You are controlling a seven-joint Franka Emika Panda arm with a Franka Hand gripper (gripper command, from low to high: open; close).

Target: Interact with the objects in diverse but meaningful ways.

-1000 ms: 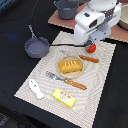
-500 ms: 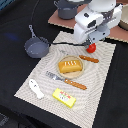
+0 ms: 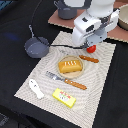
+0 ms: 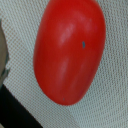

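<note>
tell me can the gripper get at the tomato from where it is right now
Probably yes. The arm sits right above the red tomato, which fills the wrist view with mostly bare mat around it. The fingers themselves are not visible.

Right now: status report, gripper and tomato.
Gripper low over red tomato, jaw state not visible. Tomato on placemat, fills wrist view. Nothing seen blocking it.

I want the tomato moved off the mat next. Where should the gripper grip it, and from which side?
Grip the red tomato across its narrow middle, coming straight down from above. In the wrist view it lies flat on the woven mat, elongated and smooth, so closing across the short axis should slip least.
</note>
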